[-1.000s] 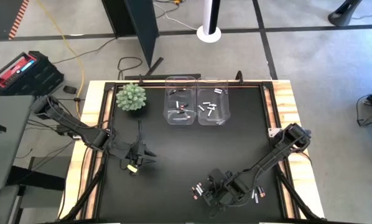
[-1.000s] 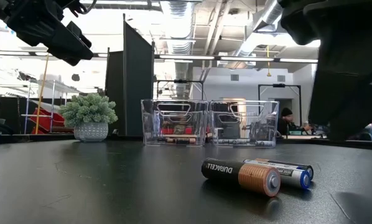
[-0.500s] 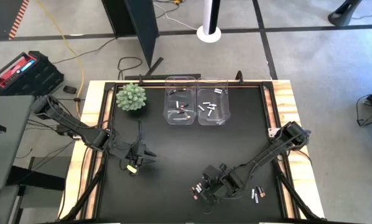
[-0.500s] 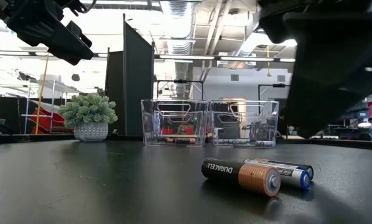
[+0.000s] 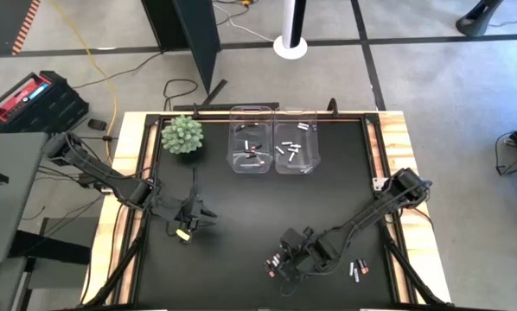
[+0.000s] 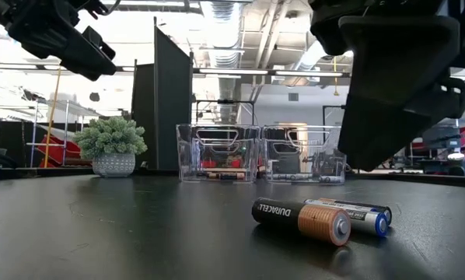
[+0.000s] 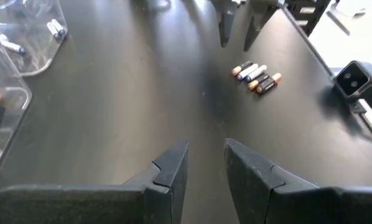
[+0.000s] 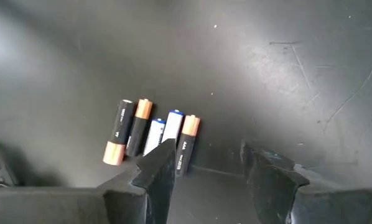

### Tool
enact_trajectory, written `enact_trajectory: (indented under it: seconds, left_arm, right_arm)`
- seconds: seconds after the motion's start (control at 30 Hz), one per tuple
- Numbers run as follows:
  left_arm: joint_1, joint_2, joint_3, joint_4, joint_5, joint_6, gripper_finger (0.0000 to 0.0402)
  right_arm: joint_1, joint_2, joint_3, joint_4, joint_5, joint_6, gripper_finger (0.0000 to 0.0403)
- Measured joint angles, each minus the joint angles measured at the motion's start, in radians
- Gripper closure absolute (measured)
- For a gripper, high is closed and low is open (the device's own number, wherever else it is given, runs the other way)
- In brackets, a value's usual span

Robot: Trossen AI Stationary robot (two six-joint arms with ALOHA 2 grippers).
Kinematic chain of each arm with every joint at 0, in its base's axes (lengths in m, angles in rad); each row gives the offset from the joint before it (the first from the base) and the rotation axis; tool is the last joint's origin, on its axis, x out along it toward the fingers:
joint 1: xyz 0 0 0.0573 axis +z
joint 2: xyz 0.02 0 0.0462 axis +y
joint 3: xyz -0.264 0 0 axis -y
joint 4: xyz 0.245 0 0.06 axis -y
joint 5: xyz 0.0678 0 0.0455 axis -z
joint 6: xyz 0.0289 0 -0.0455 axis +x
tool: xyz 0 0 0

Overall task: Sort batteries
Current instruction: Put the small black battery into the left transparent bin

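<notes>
Batteries (image 8: 152, 138): five cells side by side on the tabletop (image 5: 241, 216), well apart from the clear bins (image 5: 251, 111) on the near side, toward the right; copper-ended dark cells mixed with white-and-blue ones, so not yet sorted; second small loose group (image 5: 356, 269) further right, equally far from the bins.

Right jaws: spread wide, empty, hanging just above the five-cell row, one finger (image 8: 158, 168) over the end of a dark cell; probably held open and low to straddle a single cell end-on; no contact seen yet.

Left jaws: slightly parted, pinching nothing; parked above bare tabletop, nearer the bins than the right jaws and off to their left; presumably waiting out of the way.

Bins: left one holding dark copper-ended cells (image 5: 252, 158), right one (image 5: 295, 111) holding white cells (image 5: 289, 149); set side by side, touching, presumably so either kind drops in with a short reach.

Judgement: pick stage, partway through; tight packing of the row likely to make neighbours roll or get nudged when the jaws close; narrow approach on the outermost cell advisable.

Low view: three cells (image 6: 302, 218) lying touching, unheld.
</notes>
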Motion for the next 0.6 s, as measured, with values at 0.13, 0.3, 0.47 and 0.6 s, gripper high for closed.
enact_trajectory:
  seconds: [0.13,0.3,0.47,0.6]
  left_arm:
    - [0.0,0.0,0.0,-0.02,0.0,0.005,0.0303]
    - [0.0,0.0,0.0,-0.036,0.0,-0.003,0.0303]
    - [0.0,0.0,0.0,-0.036,0.0,-0.001,0.0303]
    - [0.0,0.0,0.0,-0.036,0.0,-0.002,0.0303]
  right_arm:
    - [-0.003,0.0,0.0,-0.002,0.0,-0.003,0.0202]
    - [-0.015,0.0,0.0,-0.002,0.0,-0.003,0.0202]
    - [-0.027,0.0,0.0,-0.002,0.0,-0.003,0.0202]
    - [-0.042,0.0,0.0,-0.002,0.0,-0.006,0.0202]
